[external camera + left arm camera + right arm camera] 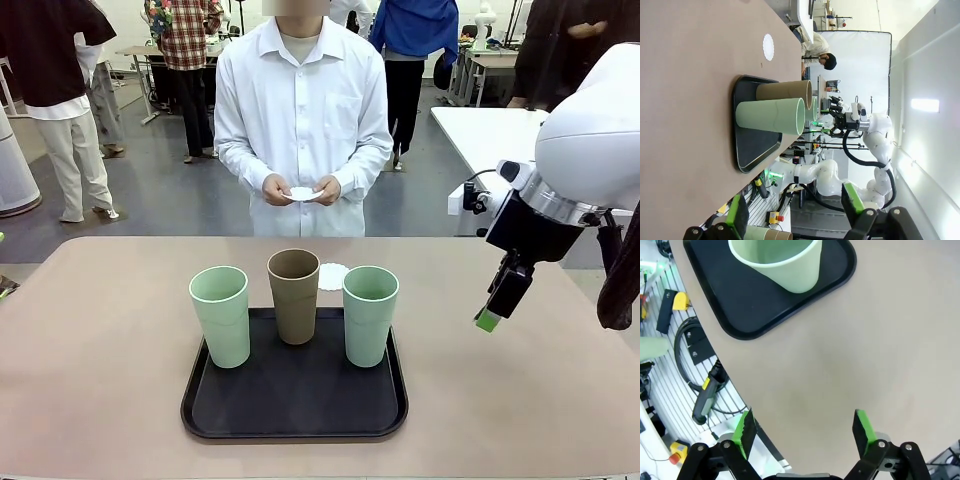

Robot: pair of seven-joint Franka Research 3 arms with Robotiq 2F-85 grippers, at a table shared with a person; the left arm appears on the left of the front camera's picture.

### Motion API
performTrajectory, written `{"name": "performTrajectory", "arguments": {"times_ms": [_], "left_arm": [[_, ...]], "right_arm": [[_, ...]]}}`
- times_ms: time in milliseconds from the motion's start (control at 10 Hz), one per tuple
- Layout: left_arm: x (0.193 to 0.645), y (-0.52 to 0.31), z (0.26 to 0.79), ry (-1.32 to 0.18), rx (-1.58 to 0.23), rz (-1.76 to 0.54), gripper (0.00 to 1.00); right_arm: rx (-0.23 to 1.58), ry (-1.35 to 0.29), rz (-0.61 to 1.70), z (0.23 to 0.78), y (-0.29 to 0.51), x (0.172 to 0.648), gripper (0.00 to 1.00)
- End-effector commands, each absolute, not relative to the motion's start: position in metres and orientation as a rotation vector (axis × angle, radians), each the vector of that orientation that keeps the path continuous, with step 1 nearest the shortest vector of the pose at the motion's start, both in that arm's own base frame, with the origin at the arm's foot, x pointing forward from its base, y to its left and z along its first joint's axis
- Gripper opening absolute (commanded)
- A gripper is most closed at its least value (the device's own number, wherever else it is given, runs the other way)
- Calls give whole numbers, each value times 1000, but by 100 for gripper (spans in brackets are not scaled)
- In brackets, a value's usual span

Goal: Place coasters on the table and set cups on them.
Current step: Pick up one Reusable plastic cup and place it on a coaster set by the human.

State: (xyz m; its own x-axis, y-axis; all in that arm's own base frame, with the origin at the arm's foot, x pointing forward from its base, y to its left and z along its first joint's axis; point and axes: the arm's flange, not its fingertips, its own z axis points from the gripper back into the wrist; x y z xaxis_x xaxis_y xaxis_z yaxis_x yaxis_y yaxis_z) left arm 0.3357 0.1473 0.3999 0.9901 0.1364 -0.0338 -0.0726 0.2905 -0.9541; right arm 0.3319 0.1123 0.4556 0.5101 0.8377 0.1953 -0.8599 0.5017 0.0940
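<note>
Smooth white rounded right arm [592,125]; boxy black tool [490,316] with 2 green pads [863,426].

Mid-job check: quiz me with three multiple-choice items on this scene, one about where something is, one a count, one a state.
1. Where is the coaster on the table, relative to the black tray?
A. lying on it
B. beyond its far edge
C. in front of its near edge

2. How many pale green cups stand on the tray?
A. one
B. two
C. three

3. How is the right claw?
A. shut on a cup
B. shut on nothing
C. open over bare table

Answers:
1. B: it lies flat on the tabletop past the tray, apart from it.
2. B: one stands on each side of the tan-brown cup.
3. C: its jaws stand wide with nothing between them.
</note>
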Motion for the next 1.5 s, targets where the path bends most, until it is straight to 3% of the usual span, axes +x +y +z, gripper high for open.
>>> {"name": "performTrajectory", "arguments": {"times_ms": [0, 300, 500, 800, 900, 1400], "left_arm": [[335, 148, 401, -66, -1282, 140, 100], [335, 148, 401, -66, -1282, 140, 100], [335, 148, 401, -66, -1282, 140, 100], [335, 148, 401, -66, -1282, 140, 100], [335, 148, 401, -66, -1282, 140, 100], [335, 148, 401, -66, -1282, 140, 100]], "right_arm": [[165, -126, 1029, 458, 113, 329, 100], [187, -137, 1033, 458, 113, 331, 100], [500, -461, 1221, 435, 72, 351, 100], [681, -845, 1348, 402, 51, 357, 100], [798, -900, 1373, 388, 50, 359, 100], [960, -870, 1477, 336, 50, 356, 100]]}}
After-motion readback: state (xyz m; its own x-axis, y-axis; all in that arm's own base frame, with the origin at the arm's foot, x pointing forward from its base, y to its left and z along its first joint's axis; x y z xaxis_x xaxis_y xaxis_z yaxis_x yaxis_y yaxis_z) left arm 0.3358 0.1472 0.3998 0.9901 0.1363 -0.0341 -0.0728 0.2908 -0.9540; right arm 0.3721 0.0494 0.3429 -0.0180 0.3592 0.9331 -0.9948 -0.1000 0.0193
